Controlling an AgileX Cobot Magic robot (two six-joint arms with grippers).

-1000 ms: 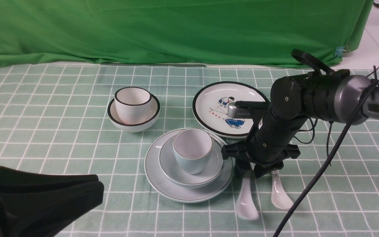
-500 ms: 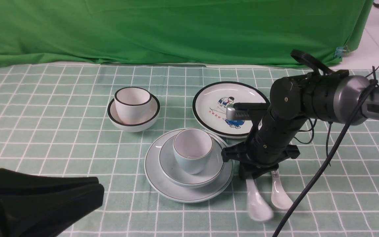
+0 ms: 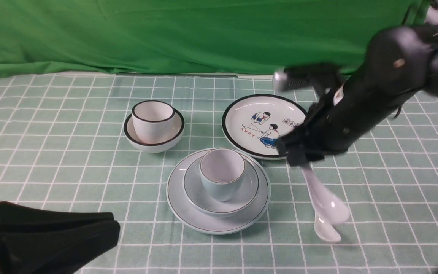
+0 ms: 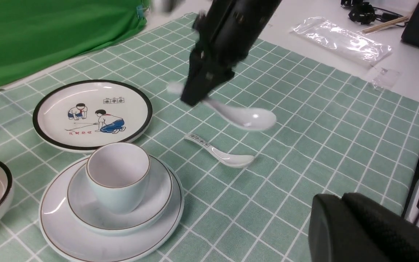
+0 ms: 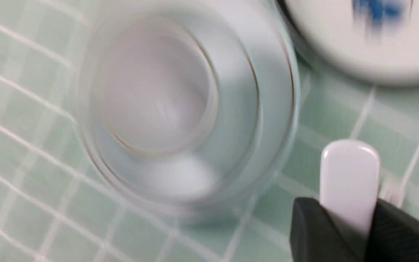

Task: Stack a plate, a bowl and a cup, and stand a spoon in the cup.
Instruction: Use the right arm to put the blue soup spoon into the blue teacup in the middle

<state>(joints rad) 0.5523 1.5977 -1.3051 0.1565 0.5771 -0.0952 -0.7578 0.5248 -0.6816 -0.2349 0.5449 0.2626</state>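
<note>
The cup [image 3: 222, 175] stands in the bowl [image 3: 250, 189], which sits on the plate [image 3: 188, 213], in the middle of the checked cloth. Right of that stack my right gripper [image 3: 299, 158] is shut on the handle of the plain white spoon [image 3: 325, 201]. The spoon hangs tilted in the air, scoop end lowest. The right wrist view shows the handle [image 5: 349, 174] clamped between the black fingers [image 5: 307, 229], with the blurred cup [image 5: 155, 94] beyond. My left gripper [image 3: 116, 224] is high at the near left, shut and empty.
A second spoon with printed characters [image 4: 224, 154] lies on the cloth under the held one. A black-rimmed cartoon plate [image 3: 257, 114] sits behind the stack. A black-rimmed bowl [image 3: 154, 140] holding a white cup [image 3: 153, 114] is at back left. A green backdrop [image 3: 203, 34] hangs behind.
My right gripper closed on the plain spoon and raised it off the cloth, moving almost straight up. The left arm has stayed put.
</note>
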